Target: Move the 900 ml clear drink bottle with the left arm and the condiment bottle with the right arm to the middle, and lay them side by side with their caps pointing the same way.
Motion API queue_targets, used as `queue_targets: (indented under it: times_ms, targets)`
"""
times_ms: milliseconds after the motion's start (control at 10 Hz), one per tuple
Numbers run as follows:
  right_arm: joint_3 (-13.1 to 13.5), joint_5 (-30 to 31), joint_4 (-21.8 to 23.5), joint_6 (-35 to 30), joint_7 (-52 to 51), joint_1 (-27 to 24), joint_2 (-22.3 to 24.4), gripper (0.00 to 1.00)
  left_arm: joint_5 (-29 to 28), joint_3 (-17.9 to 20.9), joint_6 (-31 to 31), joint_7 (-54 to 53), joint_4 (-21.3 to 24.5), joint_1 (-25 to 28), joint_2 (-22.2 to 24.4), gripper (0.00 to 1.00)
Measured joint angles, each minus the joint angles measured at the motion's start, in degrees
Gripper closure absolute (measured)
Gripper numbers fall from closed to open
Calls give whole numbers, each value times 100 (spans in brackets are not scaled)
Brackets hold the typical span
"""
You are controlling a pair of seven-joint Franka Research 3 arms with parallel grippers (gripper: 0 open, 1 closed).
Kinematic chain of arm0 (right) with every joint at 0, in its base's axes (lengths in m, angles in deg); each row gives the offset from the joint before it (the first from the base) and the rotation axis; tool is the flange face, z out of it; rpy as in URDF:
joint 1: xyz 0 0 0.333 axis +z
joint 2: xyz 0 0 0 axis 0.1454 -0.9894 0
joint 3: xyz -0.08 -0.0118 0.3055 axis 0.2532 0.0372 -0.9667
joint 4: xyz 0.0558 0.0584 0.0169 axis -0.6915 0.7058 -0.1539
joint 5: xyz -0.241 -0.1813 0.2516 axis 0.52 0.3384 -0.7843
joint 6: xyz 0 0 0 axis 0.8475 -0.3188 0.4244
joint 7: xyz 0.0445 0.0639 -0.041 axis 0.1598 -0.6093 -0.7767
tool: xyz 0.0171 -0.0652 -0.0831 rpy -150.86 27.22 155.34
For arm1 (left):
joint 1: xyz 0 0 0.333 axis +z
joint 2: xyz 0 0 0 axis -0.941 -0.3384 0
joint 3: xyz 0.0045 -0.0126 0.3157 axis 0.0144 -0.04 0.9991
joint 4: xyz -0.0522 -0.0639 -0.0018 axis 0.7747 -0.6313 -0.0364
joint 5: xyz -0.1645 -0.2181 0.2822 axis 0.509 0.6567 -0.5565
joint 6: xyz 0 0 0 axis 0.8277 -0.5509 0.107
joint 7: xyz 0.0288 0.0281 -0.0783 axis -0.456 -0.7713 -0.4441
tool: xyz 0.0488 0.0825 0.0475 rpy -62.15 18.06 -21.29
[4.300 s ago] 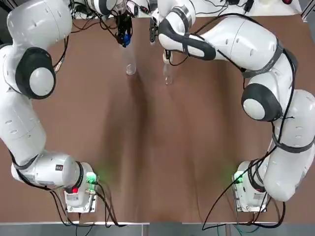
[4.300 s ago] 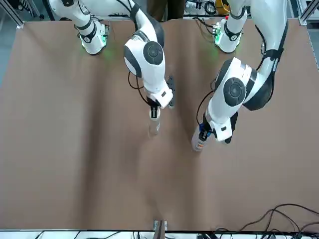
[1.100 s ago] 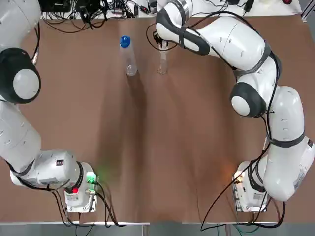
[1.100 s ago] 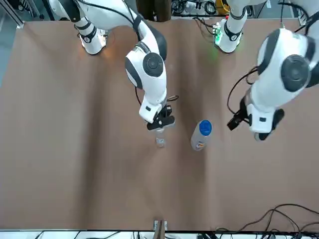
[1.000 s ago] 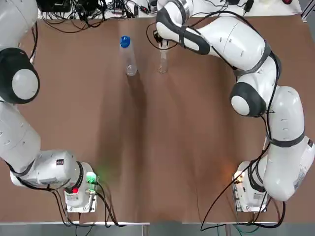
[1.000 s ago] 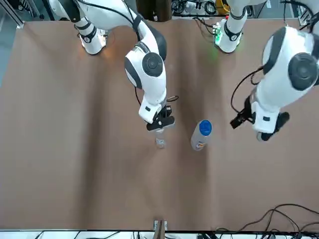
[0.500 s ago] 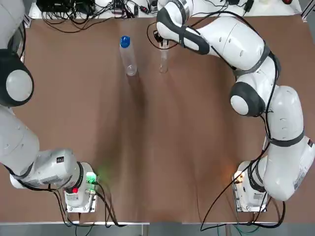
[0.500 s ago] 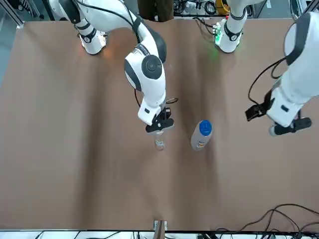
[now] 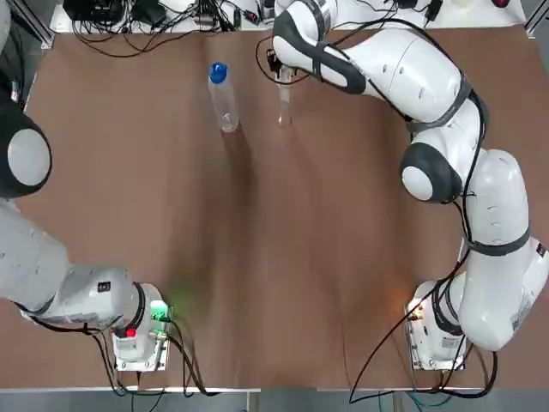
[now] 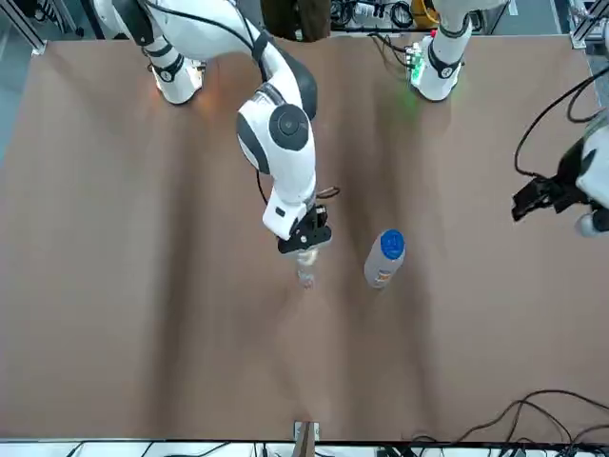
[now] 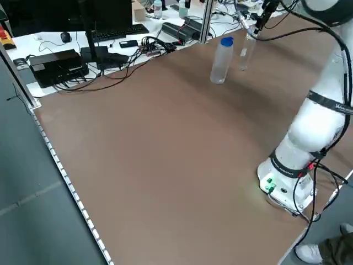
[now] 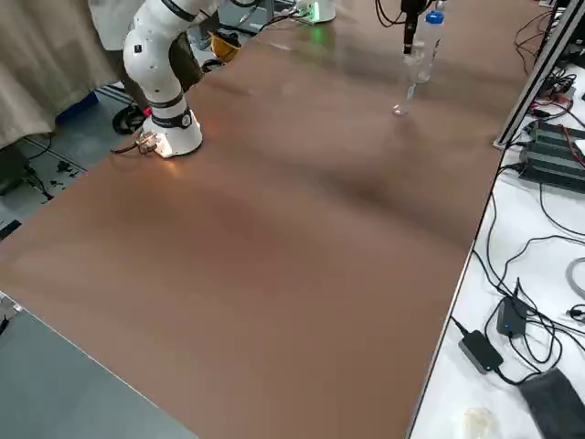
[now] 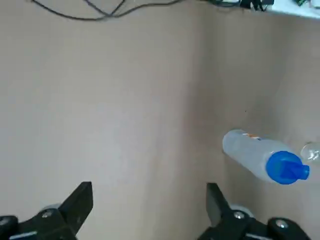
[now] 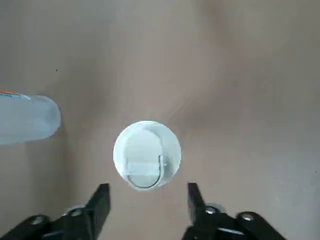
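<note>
Swinging wide of the drink bottle (image 10: 383,257), the left pincer (image 13: 148,189) has pulled far out to the robot's left over the last half second. Its fingers are spread and hold nothing, and the bottle has not shifted. The right pincer (image 14: 145,192) hangs directly above the condiment bottle (image 10: 305,274), which stands just beside the drink bottle on the robot's right. That pincer is also released, its fingers parted and clear of the cap. With both pincers let go, the placing step looks finished for now, yet both bottles stand upright rather than lying down, and the middle of the brown matte worktop (image 9: 274,257) lies well to the robot's side of the drink bottle. Laying them flat with caps matched appears to remain undone. The drink bottle is a clear, smooth plastic cylinder with a blue cap (image 13: 286,167) and a small orange mark low on its wall. Its neighbour is slimmer, also see-through, with a pale round top.
</note>
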Motion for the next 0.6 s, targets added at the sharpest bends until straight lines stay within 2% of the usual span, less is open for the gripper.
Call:
queue_targets:
  times_ms: [100, 200, 400, 600]
  targets:
    - [0, 0, -5, 1, 0, 0, 0, 8, 15, 114, -186, 0, 298, -114, 243, 0]
    - [0, 0, -7, 1, -1, 0, 0, 1, 16, 115, -313, -32, 614, -133, 469, 0]
    - [0, 0, -9, 1, -1, 0, 0, 1, 17, 115, -333, -249, 902, -140, 674, 0]
    - [1, 0, -44, 1, -1, -9, 1, 1, 17, 115, -333, -329, 966, -142, 670, 0]
